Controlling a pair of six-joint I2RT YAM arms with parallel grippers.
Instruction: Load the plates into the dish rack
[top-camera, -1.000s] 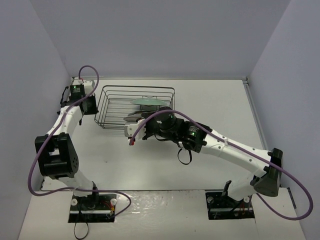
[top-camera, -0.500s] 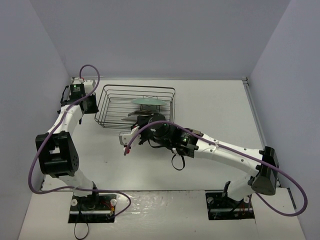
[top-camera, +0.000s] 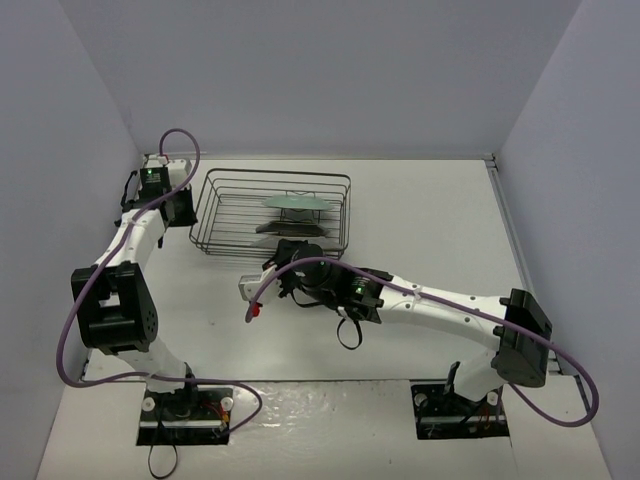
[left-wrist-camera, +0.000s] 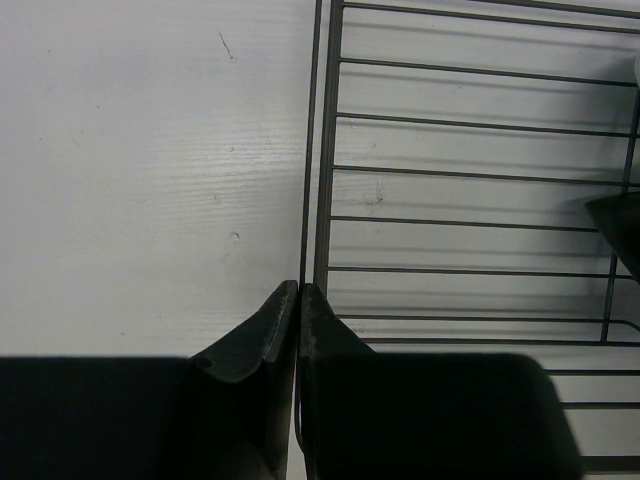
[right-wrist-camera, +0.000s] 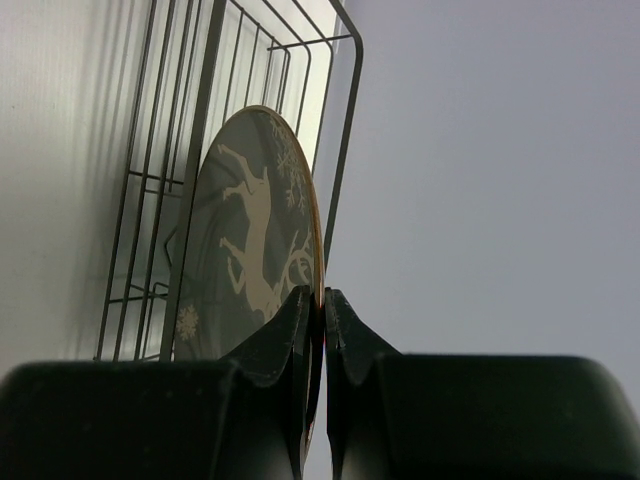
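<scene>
The dish rack, a black wire basket, sits at the back left of the table. A pale mint-green plate stands on edge in it. Closer to me, the dark grey plate with a white deer pattern stands on edge inside the rack's near side. My right gripper is shut on that plate's rim. My left gripper is shut on the rack's left rim wire. A dark plate edge shows at the right of the left wrist view.
The rack's wire wall rises just behind the held plate. Grey walls enclose the table on three sides. My right arm's forearm stretches across the table's middle, with a black cable loop hanging under it.
My right wrist has drawn nearer and lower. The dark grey plate, already in my right gripper before, has been lowered into the rack's near side. The left arm has stayed still.
</scene>
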